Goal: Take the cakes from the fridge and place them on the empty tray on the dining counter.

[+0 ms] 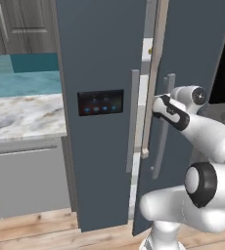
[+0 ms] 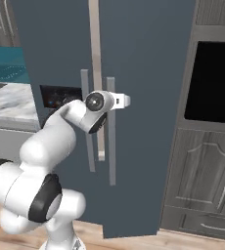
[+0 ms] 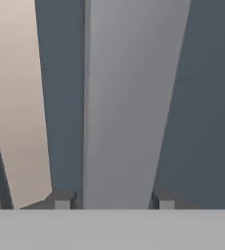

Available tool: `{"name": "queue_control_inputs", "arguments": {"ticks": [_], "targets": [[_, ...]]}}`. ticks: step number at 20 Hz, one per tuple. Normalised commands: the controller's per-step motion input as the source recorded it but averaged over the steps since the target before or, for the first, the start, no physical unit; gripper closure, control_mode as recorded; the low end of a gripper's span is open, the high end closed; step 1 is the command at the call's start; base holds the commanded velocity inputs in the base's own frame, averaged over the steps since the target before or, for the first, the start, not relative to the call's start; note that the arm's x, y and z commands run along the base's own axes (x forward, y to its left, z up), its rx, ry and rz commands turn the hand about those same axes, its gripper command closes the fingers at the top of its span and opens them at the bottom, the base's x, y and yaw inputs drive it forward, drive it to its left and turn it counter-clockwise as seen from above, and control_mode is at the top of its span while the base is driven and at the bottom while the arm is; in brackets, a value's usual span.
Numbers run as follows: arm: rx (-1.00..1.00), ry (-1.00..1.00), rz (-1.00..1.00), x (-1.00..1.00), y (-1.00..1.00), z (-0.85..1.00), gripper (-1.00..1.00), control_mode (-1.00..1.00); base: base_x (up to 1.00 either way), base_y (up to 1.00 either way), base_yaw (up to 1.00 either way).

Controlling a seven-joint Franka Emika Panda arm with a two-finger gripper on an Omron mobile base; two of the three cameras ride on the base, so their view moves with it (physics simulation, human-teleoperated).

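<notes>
Opening the fridge [image 1: 100,58] is the step I have in hand: nothing of the cakes or the tray can be dealt with until that right-hand door swings wide. From the left base view the right door already stands ajar by a narrow gap, with a pale strip of the interior showing between the two slate doors, and the arm reaches across to the door's long grey handle [image 1: 163,127]. In the hand view the handle [image 3: 129,102] runs straight up the middle, and the gripper [image 3: 114,201] sits astride it, one dark fingertip [image 3: 63,201] to the left of the bar and the other to the right. The jaws look part-closed around the bar, each tip just beside its edge; whether the pads are actually pressing on it I cannot tell (the contact line is lost at the bottom of that view). From the right base view the hand [image 2: 115,101] is up against the handle at about the height of the control panel [image 2: 60,97].

My judgement: the next move calls for finishing the squeeze on the handle, then pulling back and sweeping outward along the door's arc, keeping the wrist square so the bar does not slip out. The gap is far too thin for reaching any shelf yet.
</notes>
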Motion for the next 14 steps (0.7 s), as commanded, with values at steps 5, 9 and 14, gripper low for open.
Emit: {"name": "queue_control_inputs", "arguments": {"ticks": [5,9,14], "targets": [[0.00,0.00,0.01,-0.75,-0.39,0.01,1.00,-1.00,0.00,0.00,0.00],[0.00,0.03,0.05,-0.56,-0.39,0.00,1.00,-1.00,0.00,0.00,0.00],[0.00,0.04,0.09,-0.57,-0.45,0.00,1.00,-1.00,0.00,0.00,0.00]]}}
